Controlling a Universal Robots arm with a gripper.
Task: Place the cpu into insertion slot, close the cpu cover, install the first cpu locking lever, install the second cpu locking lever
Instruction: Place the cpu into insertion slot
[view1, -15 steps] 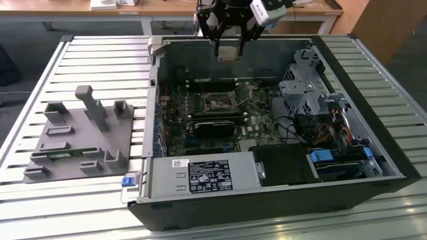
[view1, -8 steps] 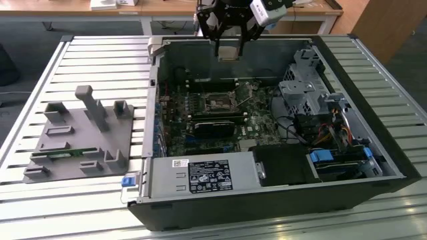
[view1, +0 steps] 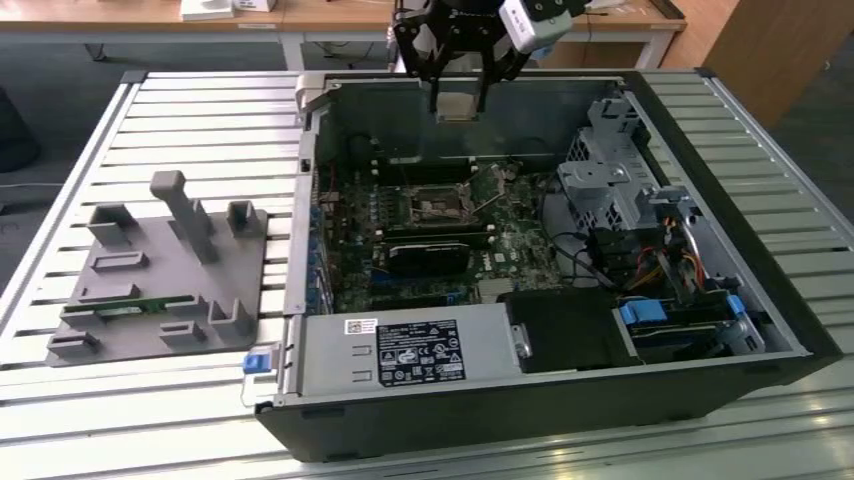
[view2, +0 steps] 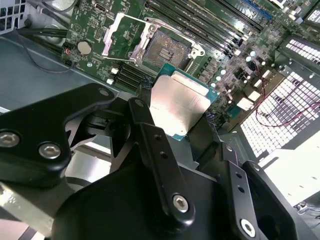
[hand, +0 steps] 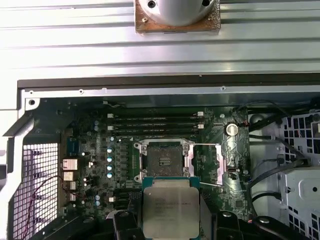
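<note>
The gripper (view1: 458, 100), clamped on the cpu (view2: 180, 100), hung over the open case (view1: 534, 410) with nothing but air between it and the insertion slot (hand: 165, 160). The cpu cover (view2: 114, 35) stood swung back off the slot, leaving the dark centre bare. Tight quarters around it, though: memory slots (hand: 155, 125) just beside, a black card (view1: 430, 256) near, and the drive cage (view1: 603, 185) with loose cables (view1: 587, 255) crowding the exterior view's right.

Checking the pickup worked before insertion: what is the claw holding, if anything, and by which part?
The claw holds the cpu, pinched on two opposite side edges; its metal top is uncovered.
</note>
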